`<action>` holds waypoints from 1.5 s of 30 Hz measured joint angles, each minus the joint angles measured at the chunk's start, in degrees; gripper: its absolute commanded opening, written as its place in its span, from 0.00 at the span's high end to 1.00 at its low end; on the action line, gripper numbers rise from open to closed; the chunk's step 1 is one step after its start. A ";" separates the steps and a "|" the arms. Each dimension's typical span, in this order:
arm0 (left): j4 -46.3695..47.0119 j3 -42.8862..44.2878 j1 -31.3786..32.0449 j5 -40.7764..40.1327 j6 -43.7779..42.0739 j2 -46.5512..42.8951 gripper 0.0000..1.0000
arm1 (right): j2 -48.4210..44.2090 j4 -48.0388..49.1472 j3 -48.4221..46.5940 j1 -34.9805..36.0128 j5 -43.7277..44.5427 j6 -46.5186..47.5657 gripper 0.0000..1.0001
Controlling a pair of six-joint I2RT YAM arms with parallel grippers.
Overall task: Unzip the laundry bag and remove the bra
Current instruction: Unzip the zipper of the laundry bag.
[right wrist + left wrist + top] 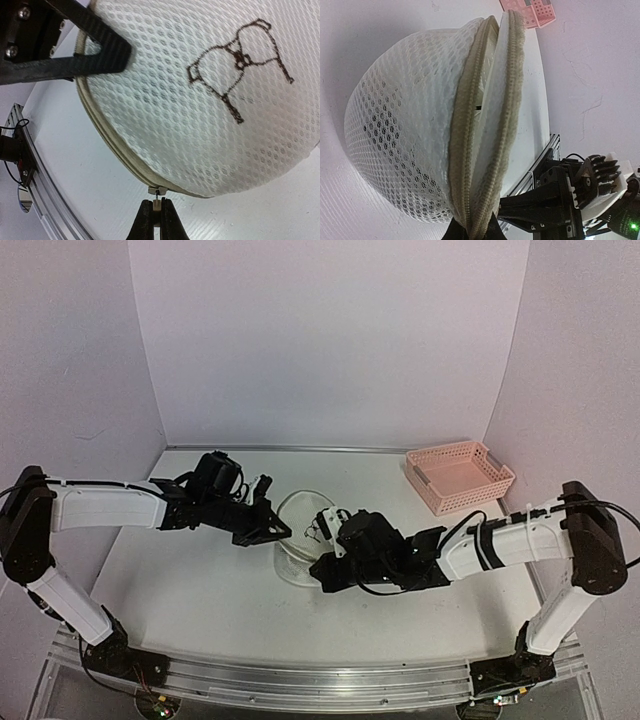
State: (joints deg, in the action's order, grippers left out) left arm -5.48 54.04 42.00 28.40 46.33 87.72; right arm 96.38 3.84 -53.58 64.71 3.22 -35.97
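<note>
Bracing the laundry bag [296, 512] at mid-table, the left gripper [471, 231] pinches its rim [507, 125] so the right gripper [158, 216], clamped on the zipper pull [158, 191], can drag it; the bra stays unseen.

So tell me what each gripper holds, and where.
Left gripper pinches the laundry bag by its zipper-seam rim; right gripper pinches the zipper pull.
</note>
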 measured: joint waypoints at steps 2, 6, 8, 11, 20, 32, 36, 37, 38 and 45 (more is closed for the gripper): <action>0.13 0.00 0.00 0.46 -0.17 -0.28 1.00 | -0.74 -0.48 1.07 0.00 0.96 0.17 1.00; 0.15 0.02 0.00 1.77 -1.14 -1.49 1.00 | -2.45 -1.62 3.04 -0.13 2.67 0.39 1.00; 0.17 0.11 -0.02 2.62 -1.53 -1.95 1.00 | -3.43 -2.03 4.04 -0.31 3.26 0.48 1.00; 0.22 0.28 -0.02 3.82 -2.29 -2.47 1.00 | -5.22 -2.75 5.62 -1.01 3.96 1.05 1.00; 1.60 0.28 0.00 6.95 -4.72 -3.85 1.00 | -11.54 -1.88 9.64 -4.63 2.95 3.26 1.00; 2.62 0.28 0.02 8.00 -5.92 -4.74 1.00 | -14.25 -1.14 10.75 -6.78 -1.07 5.88 0.88; 2.56 0.26 0.00 7.48 -5.75 -4.74 1.00 | -14.25 -2.27 10.73 -7.23 -1.31 6.08 0.72; 2.58 0.24 -0.04 7.32 -5.60 -4.74 1.00 | -14.25 -2.89 10.75 -7.54 -1.29 6.05 0.67; 2.73 0.11 -0.04 7.10 -5.42 -4.74 1.00 | -14.25 -3.34 10.75 -7.72 -1.31 6.05 0.63; 5.64 -2.40 -0.04 5.66 -3.85 -4.74 1.00 | -14.47 -6.14 10.58 -8.17 -2.32 6.19 0.55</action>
State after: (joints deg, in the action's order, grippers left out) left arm 0.16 51.64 41.95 34.06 42.48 82.98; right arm 81.91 -2.31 -43.00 56.53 0.91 -29.78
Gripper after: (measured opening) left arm 0.031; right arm 0.431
